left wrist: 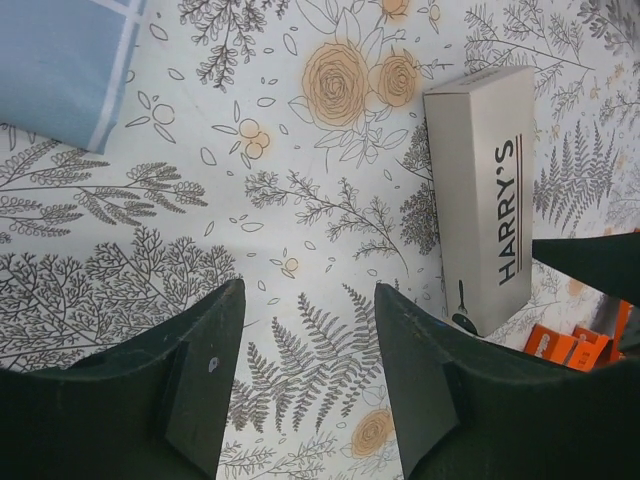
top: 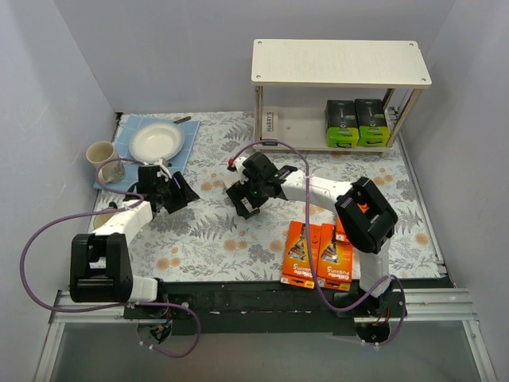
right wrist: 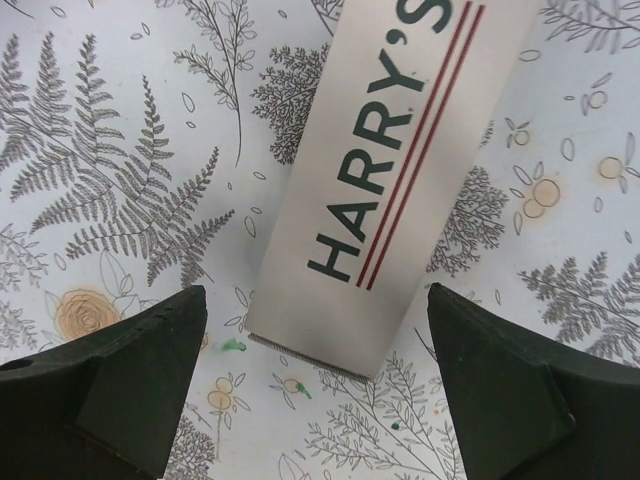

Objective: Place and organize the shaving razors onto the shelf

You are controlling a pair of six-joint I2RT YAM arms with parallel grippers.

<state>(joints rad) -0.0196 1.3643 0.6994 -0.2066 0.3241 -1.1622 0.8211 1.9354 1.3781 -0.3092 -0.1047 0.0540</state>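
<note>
Gaping empty, left end effector [left wrist: 308, 330] and right end effector [right wrist: 315, 320] face one slim cardboard box [right wrist: 380, 180].

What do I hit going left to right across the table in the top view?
mug → plate → right gripper → orange boxes. The left gripper is left out: it overlaps the plate.

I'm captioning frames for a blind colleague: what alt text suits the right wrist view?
A pale Harry's box lies flat on a fern-and-flower tablecloth. Its near end sits between the jaws of the open right claw, with a gap on either side.
</note>
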